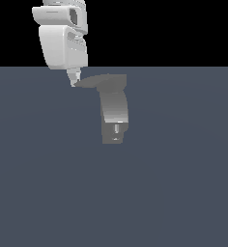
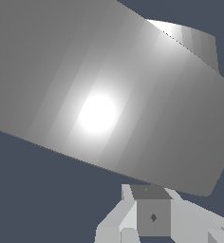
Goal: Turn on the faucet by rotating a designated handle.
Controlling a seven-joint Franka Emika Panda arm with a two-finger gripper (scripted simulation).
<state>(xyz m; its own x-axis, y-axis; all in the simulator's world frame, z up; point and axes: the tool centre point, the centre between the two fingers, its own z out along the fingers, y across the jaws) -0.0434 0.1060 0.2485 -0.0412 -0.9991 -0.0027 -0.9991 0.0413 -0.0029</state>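
Exterior view first: the white arm point(image 1: 63, 41) comes straight down from the top edge, its bulky last links stacked upright, and the gripper point(image 1: 74, 81) narrows to a pale tip right at the pointed end of the handle point(image 1: 102, 82). That handle is a flat dark grey blade lying level across the top of the faucet point(image 1: 115, 113), its point reaching toward the exterior view's left. Tip and blade look to be touching, or just about. The faucet's curved grey body stands upright on the slate-blue floor point(image 1: 183, 193), a little above the middle of the scene, with the tiny light peg point(image 1: 117, 129) low on its front face. Whether the pincer is wide or narrow I cannot tell; the fingers merge into one small wedge here.

Wrist view now: the handle point(image 2: 109, 95) fills most of the picture as a broad grey slab with a bright glare spot, very close to the camera. Blocky pale fingers point(image 2: 128, 213) show at the edge, beside a darker grey block with a small diamond mark. Again, the gap between the fingers is unclear.

No writing or labels can be read in either view.
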